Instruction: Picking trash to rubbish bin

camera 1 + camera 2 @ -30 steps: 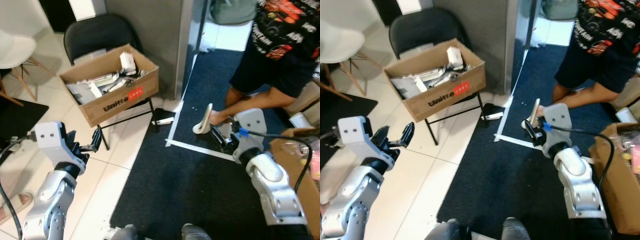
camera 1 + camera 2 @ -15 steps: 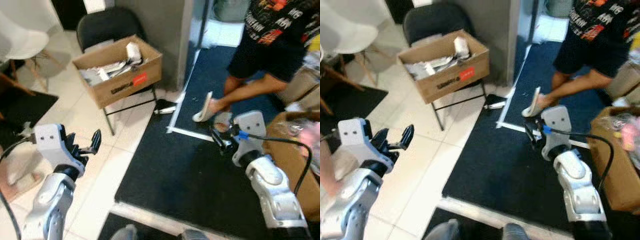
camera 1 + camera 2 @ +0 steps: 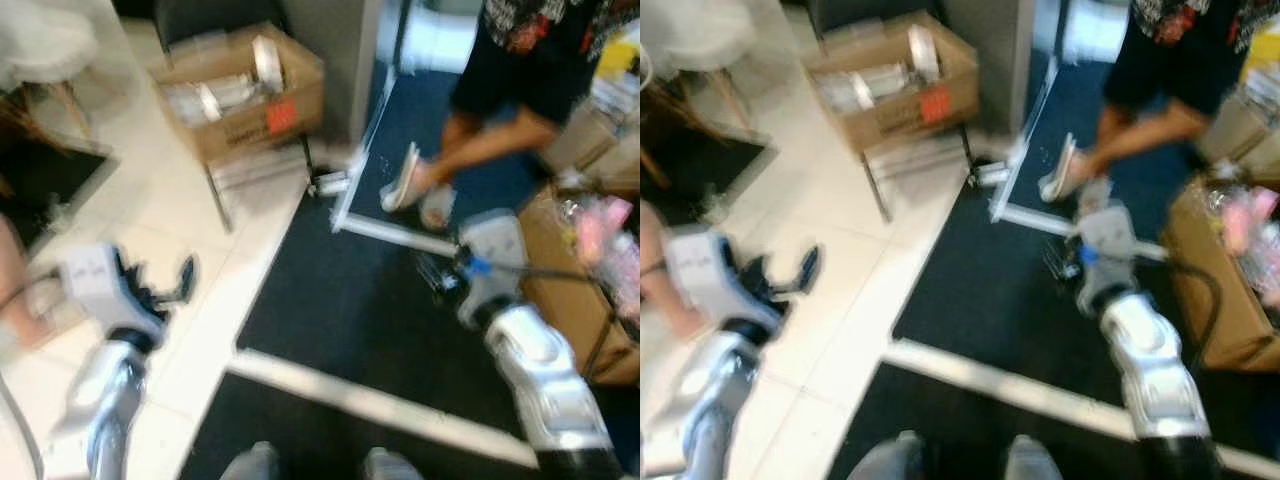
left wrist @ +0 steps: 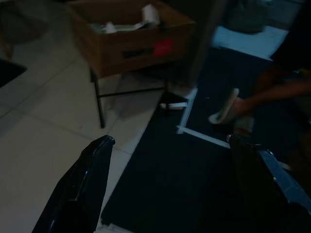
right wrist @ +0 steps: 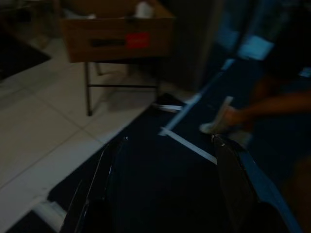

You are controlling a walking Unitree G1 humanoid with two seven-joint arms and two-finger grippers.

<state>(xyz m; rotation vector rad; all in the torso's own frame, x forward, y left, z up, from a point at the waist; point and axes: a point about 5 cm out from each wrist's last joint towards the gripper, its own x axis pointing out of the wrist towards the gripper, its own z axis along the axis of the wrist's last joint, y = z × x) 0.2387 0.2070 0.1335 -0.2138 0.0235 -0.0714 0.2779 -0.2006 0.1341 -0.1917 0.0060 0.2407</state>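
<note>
A small black-and-white packet (image 3: pixel 328 183) lies on the floor at the edge of the dark carpet, by the chair's legs; it also shows as the packet (image 4: pixel 174 104) in the left wrist view. My left gripper (image 3: pixel 165 285) is held over the white tiles, open and empty, its fingers (image 4: pixel 97 165) wide apart. My right gripper (image 3: pixel 435 272) hovers over the dark carpet, open with nothing in it, its two fingers (image 5: pixel 109 165) spread. Both are well short of the packet. The eye views are blurred.
A brown cardboard box (image 3: pixel 245 95) full of papers sits on a black chair. A person (image 3: pixel 510 90) in slippers stands on the carpet at the back right. Another open brown box (image 3: pixel 590 300) with pink items stands at my right. A white strip (image 3: pixel 370 400) crosses the floor near my feet.
The whole picture has shifted: the box, packet and person now sit farther off and higher, so the camera has moved back. Both arms keep their pose, grippers still open.
</note>
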